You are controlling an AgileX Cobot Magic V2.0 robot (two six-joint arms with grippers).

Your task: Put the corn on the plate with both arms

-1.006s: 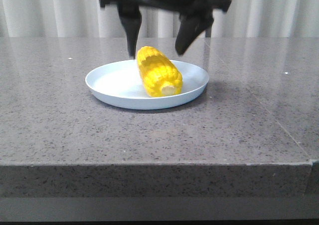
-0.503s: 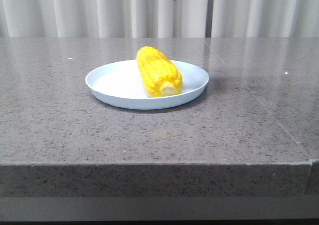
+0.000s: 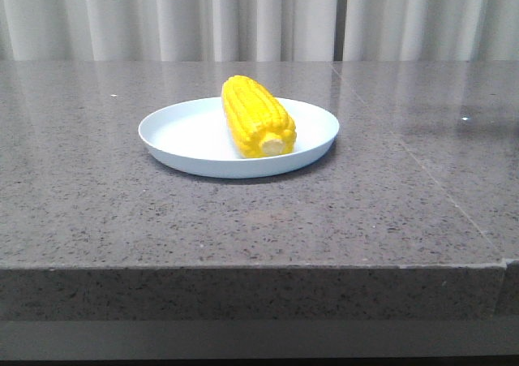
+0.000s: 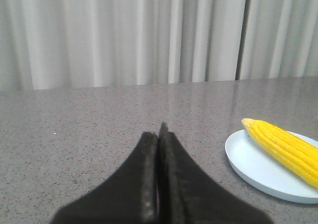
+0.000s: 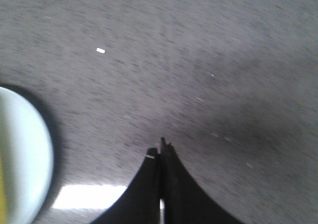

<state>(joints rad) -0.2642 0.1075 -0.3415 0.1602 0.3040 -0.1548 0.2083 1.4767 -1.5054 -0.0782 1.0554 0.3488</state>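
The yellow corn [image 3: 258, 116] lies on the pale blue-white plate [image 3: 178, 131] in the middle of the grey stone table, its pale stub end toward the front. Neither gripper shows in the front view. In the left wrist view, my left gripper [image 4: 159, 132] is shut and empty, high over the table beside the plate [image 4: 253, 167] and apart from the corn [image 4: 283, 147]. In the blurred right wrist view, my right gripper [image 5: 161, 147] is shut and empty above bare table, with the plate's rim [image 5: 30, 154] at the picture's edge.
The grey speckled table [image 3: 389, 187] has its front edge near the camera. White curtains [image 3: 162, 17] hang behind the table. A seam runs across the tabletop at the right [image 3: 438, 179].
A gripper that hung open over the corn one second ago has risen out of the front view. The corn and plate have stayed in place.
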